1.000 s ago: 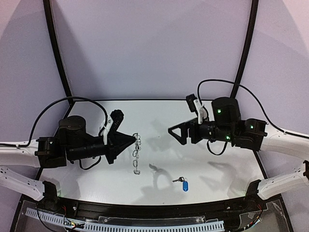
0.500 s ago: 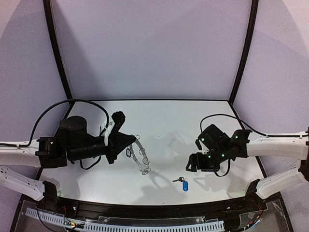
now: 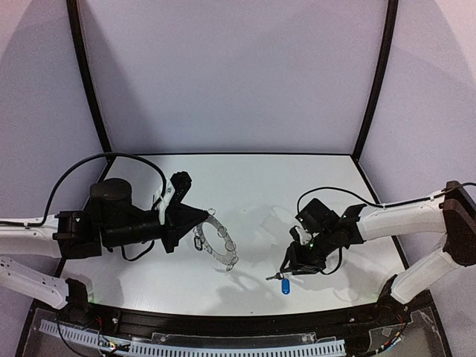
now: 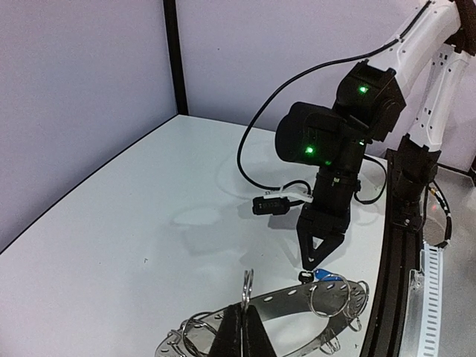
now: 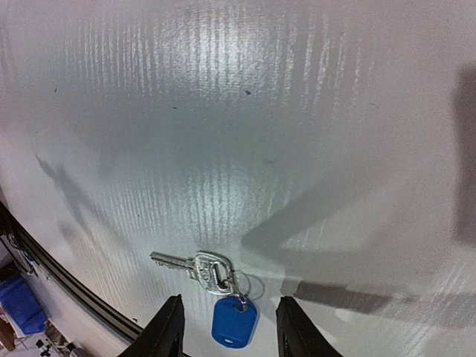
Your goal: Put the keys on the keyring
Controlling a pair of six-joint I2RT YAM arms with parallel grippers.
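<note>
On the left side of the white table, the left gripper points toward the middle, with its fingers pressed together on the rim of the keyring. The ring is lifted above the table and tilted, so its free side hangs lower and to the right of the fingertips. In the left wrist view, the left gripper is at the bottom edge. There the keyring stretches away to the right as a flat metal band. Several thin wire loops hang on its rim, and one loop stands up just over the closed fingers.

Further to the right, well apart from the ring, the right gripper points down at the table near the front edge. From the left wrist view, the right gripper shows its tips directly above a small piece of blue.

The key lies flat on the table, with its blue tag just on its right. In the right wrist view, the right gripper has its jaws apart. The blue tag lies between the two fingers, with a gap on each side, and neither finger touches it. The silver key lies with its blade pointing left, out beyond the fingertips. A small ring joins its head to the tag.
</note>
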